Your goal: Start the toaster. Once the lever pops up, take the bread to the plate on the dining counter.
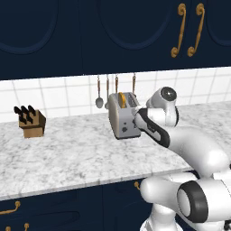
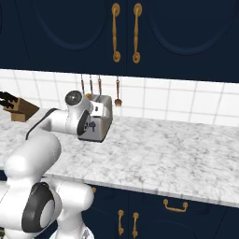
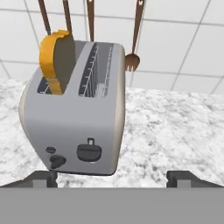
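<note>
Toaster (image 3: 74, 113): one boxy, smooth silver-grey body with rounded corners and two slots, centre-left in the hand view. One bread (image 3: 57, 61) slice, tan with a golden crust, stands up from its left slot. The gripper (image 3: 113, 179) at the bottom has its fingers spread, released. Veined white marble counter (image 1: 67, 153), white tiled wall, navy cabinets above.

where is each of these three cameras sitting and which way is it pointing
Left base view: behind the arm's left, facing the counter and toaster; white arm rises lower right.
Right base view: behind its right, facing the same counter; arm rises lower left.
Hand view: on the hand, close to the toaster's control face, bread in one slot; open gripper fingertips at bottom.
Shared: all show the toaster.
</note>
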Available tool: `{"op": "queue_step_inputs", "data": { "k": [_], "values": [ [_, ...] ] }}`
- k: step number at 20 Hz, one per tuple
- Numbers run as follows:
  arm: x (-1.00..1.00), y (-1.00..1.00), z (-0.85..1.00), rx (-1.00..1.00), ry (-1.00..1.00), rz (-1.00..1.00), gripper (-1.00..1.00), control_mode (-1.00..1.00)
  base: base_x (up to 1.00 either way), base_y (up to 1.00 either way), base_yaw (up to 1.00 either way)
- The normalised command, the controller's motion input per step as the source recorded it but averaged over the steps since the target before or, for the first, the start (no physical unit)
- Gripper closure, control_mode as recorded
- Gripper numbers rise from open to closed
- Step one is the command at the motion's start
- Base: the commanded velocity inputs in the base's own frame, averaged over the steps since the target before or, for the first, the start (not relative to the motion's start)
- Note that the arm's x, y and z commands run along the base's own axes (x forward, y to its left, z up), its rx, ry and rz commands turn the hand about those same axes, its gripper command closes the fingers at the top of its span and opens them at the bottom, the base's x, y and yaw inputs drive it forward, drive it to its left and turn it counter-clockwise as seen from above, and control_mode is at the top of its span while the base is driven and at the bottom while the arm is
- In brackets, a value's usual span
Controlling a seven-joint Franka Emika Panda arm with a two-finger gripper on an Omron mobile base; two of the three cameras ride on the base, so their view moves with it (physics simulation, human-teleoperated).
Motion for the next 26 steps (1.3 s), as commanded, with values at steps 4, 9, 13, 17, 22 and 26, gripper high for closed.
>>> {"op": "queue_step_inputs", "data": {
  "k": [4,9,13,17,22,26],
  "values": [
    [0.38,-0.16,0.0,0.04,0.0,0.0,-1.0,-1.0,0.0,0.0,0.0],
    [0.25,-0.25,-0.06,0.04,0.0,0.0,-1.0,-1.0,0.0,0.0,0.0],
    [0.15,-0.03,-0.21,0.0,0.0,0.0,-1.0,-1.0,0.0,0.0,0.0],
    [0.18,0.0,-0.24,0.0,0.0,0.0,-1.0,-1.0,0.0,0.0,0.0],
    [0.18,0.0,-0.24,0.0,0.0,0.0,-1.0,-1.0,0.0,0.0,0.0],
    [0.04,0.0,-0.19,0.0,0.0,0.0,-1.0,-1.0,0.0,0.0,0.0]
  ]
}}
